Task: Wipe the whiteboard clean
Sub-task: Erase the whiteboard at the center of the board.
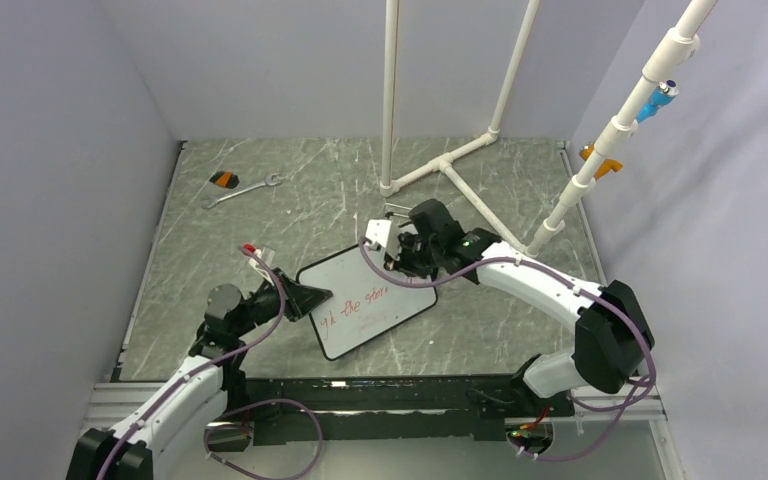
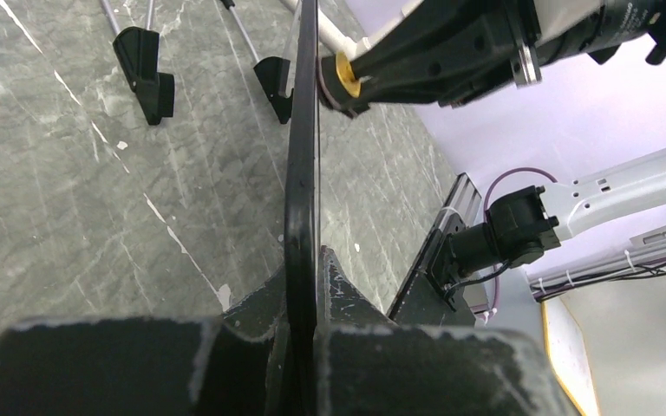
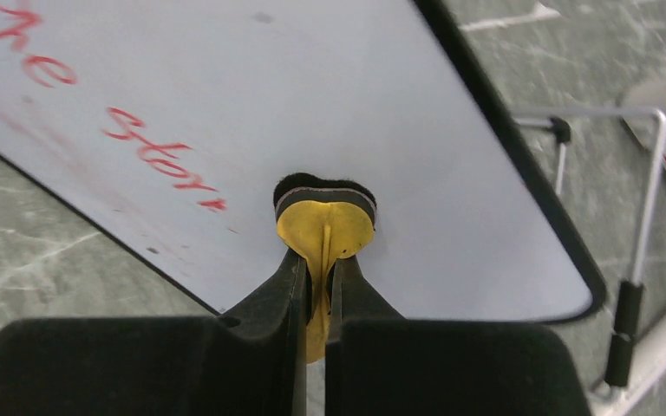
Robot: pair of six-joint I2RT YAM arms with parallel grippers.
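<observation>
Red writing marks the whiteboard (image 1: 368,305), mid-way across the counter (image 1: 480,340). It looks light, thin, stiff and slick, best held by its frame, where the left gripper (image 1: 312,297) clamps the near-left edge. The right gripper (image 3: 316,290) pinches a yellow eraser (image 3: 324,221) against its face.

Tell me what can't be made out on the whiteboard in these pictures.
Top external: red handwriting on the small black-framed whiteboard too small to read fully.
Left wrist: board edge-on, face hidden.
Right wrist: writing cut off by top-left edge; yellow eraser pad covers a patch.
</observation>
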